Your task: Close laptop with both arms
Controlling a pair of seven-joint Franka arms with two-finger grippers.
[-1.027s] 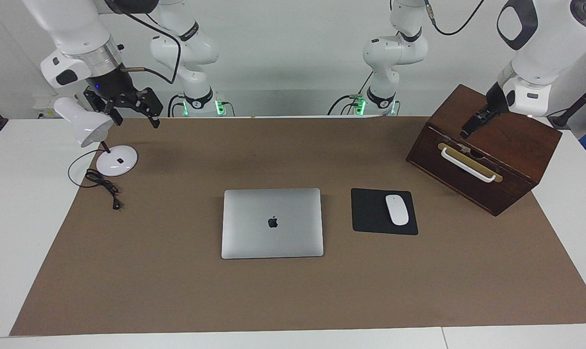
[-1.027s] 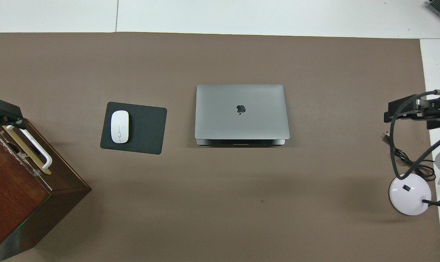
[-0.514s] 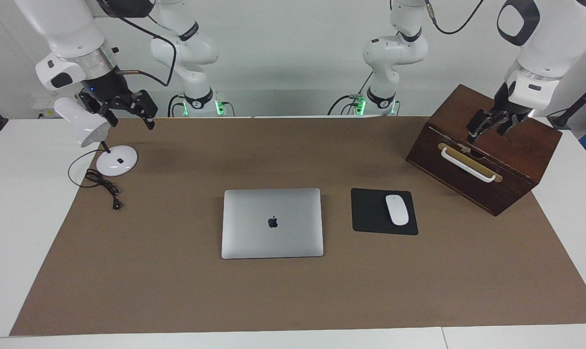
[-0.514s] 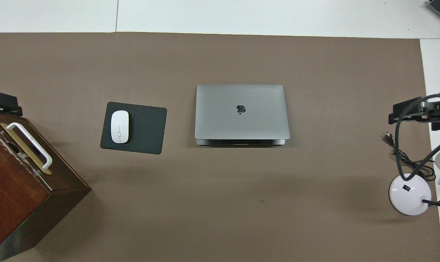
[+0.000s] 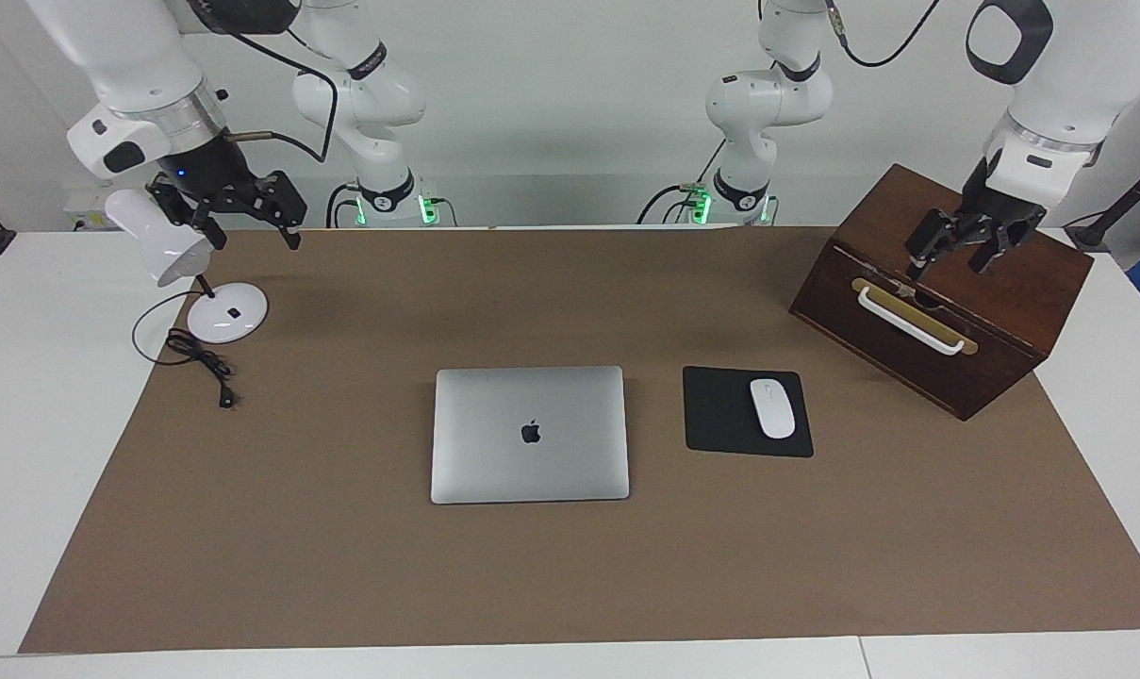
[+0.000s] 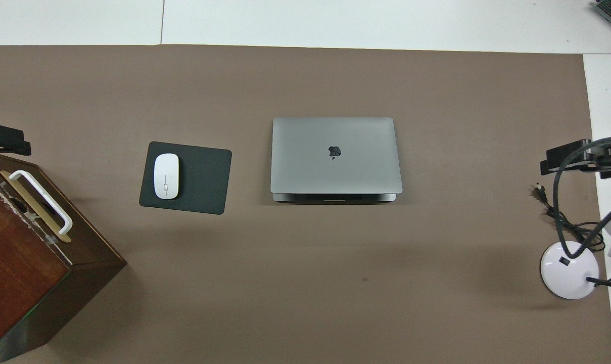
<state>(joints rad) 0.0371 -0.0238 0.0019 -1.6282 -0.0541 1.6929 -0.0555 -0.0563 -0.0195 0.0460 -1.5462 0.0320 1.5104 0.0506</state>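
Observation:
The silver-grey laptop (image 5: 530, 434) (image 6: 335, 155) lies in the middle of the brown mat with its lid down flat and the dark logo facing up. My right gripper (image 5: 249, 226) (image 6: 583, 159) hangs open in the air beside the desk lamp's head, at the right arm's end of the table, holding nothing. My left gripper (image 5: 947, 262) (image 6: 4, 139) hangs open above the top of the wooden box, with nothing between its fingers. Both grippers are well away from the laptop.
A white mouse (image 5: 772, 407) sits on a black mouse pad (image 5: 716, 415) beside the laptop, toward the left arm's end. A dark wooden box (image 5: 1003, 311) with a white handle stands there. A white desk lamp (image 5: 221, 311) with its cable stands at the right arm's end.
The left gripper has turned above the box so that both fingers show. The right gripper has drawn back slightly toward the lamp. The laptop has not moved.

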